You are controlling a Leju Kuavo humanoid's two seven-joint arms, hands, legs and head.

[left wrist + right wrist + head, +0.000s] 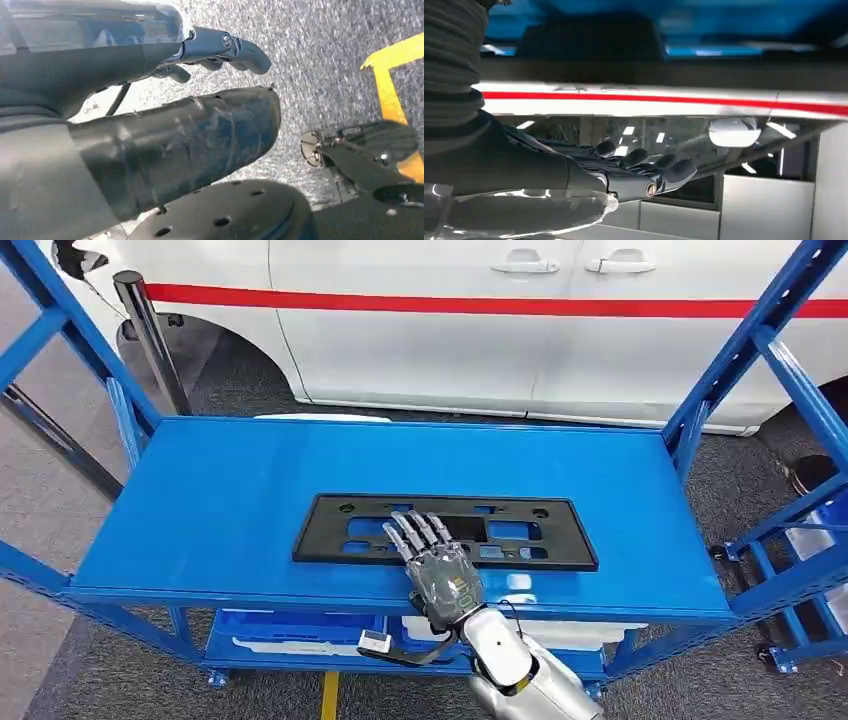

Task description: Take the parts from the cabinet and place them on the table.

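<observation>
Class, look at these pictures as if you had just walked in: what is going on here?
A humanoid robot stands at a blue shelf rack with a white car parked behind it. Its right hand reaches over the shelf, fingers stretched out flat over a long black plastic part lying there. The hand is not gripping the part. Its left hand hangs down by the grey floor, holding nothing. So the part is not yet lifted from the shelf.

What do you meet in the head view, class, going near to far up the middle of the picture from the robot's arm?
right hand → black part → blue shelf → white car
</observation>
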